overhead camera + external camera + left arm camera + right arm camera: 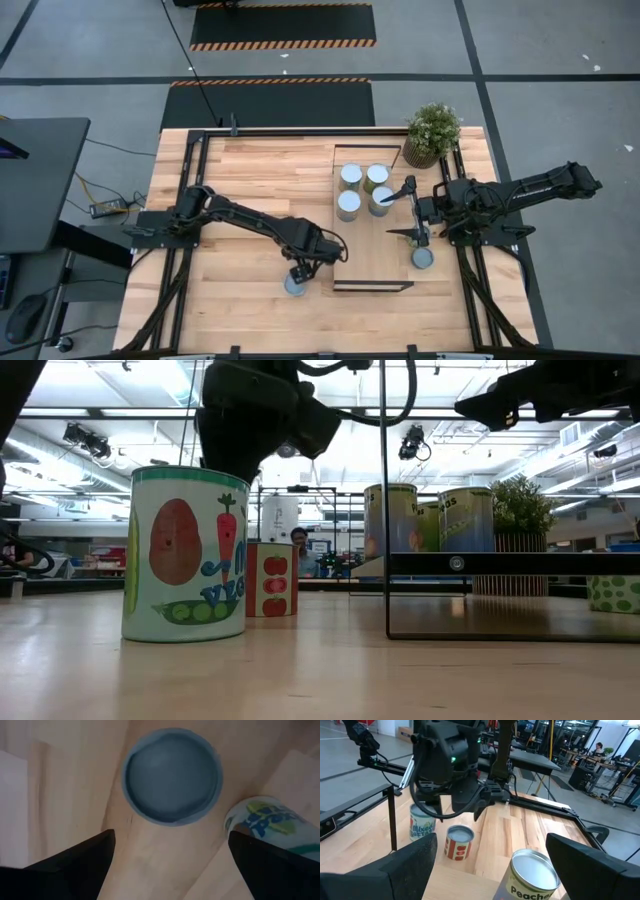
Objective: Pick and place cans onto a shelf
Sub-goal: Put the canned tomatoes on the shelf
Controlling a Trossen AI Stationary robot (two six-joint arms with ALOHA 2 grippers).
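So far four cans [363,190] stand on the shelf [371,262], while my left gripper [297,272] hovers open over one table can and my right gripper [420,238], open too, over the shelf.

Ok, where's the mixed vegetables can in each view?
High: the can sits left of the shelf.
Low: large, left of centre.
Left wrist: off-centre, label showing.
Right wrist: under the left arm.
Landmark: the tomato can beside it.
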